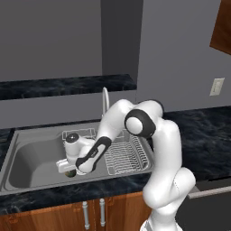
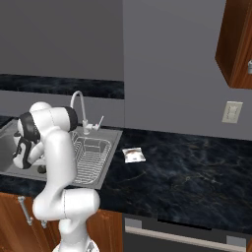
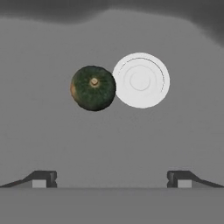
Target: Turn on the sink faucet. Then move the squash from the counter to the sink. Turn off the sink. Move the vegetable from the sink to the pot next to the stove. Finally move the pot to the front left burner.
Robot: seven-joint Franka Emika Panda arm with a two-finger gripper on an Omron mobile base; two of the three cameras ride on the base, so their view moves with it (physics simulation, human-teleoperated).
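The squash, a small dark green ball with a pale stem spot, lies on the grey floor of the sink, touching the left side of the round white drain. My gripper hangs above them inside the left basin, open, with its fingertips wide apart and nothing between them. In the left base view the arm bends down into the basin, and the gripper is low over the drain. The sink faucet rises behind the basin; its lever slants up to the right. The pot and the stove are out of view.
A wire dish rack fills the right basin. A small white packet lies on the black counter right of the sink. A wall outlet and a wooden upper cabinet are at the right.
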